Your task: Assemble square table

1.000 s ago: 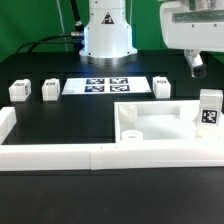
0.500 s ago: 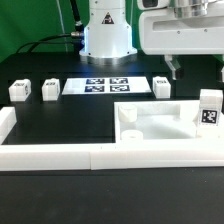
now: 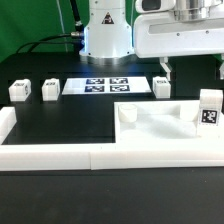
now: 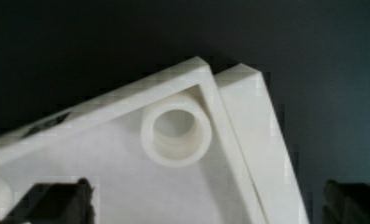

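The white square tabletop (image 3: 165,126) lies at the exterior view's right, rim up, behind the front wall. My gripper (image 3: 193,68) hangs above its far edge, open and empty. In the wrist view a corner of the tabletop (image 4: 102,150) with a round corner hole (image 4: 177,132) lies below the gripper (image 4: 208,205). One dark finger (image 4: 57,203) is over the tray's inside and the other is beyond the rim. One tagged leg (image 3: 209,108) stands upright at the tabletop's right end. Three more legs rest on the black table: two at the left (image 3: 18,90) (image 3: 50,90) and one (image 3: 162,86) beside the marker board.
The marker board (image 3: 108,86) lies flat in front of the robot base (image 3: 107,35). A long low white border wall (image 3: 90,156) runs along the front, with a short return (image 3: 7,124) at the left.
The gripper has swung toward the exterior view's left, over the tabletop's far edge, most of it in the first half second. The parts have not moved.
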Controlling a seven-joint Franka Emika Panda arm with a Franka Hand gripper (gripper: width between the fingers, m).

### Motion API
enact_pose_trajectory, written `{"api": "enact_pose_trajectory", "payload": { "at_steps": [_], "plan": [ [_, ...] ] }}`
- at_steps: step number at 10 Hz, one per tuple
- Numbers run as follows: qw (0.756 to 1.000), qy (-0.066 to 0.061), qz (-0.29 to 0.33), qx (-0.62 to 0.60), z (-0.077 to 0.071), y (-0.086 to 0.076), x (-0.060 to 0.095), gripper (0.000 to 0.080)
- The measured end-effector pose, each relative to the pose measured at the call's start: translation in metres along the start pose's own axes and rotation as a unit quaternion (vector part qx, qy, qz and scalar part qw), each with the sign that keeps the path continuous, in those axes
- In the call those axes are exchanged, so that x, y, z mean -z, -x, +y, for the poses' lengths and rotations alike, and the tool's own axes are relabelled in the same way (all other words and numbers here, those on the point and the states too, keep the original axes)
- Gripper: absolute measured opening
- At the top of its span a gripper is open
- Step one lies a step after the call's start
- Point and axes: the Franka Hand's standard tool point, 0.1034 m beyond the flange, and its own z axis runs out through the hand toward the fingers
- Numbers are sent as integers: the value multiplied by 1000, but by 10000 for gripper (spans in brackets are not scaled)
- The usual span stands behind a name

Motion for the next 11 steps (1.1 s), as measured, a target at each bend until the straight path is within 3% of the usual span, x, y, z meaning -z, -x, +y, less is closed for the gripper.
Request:
{"api": "enact_pose_trajectory", "payload": {
  "at_steps": [2, 6, 11],
  "plan": [
    [997, 4, -3, 76, 3, 4, -2, 649],
    [965, 46, -48, 253, 51, 78, -26, 649],
    [964, 53, -79, 250, 58, 90, -32, 649]
  ]
}}
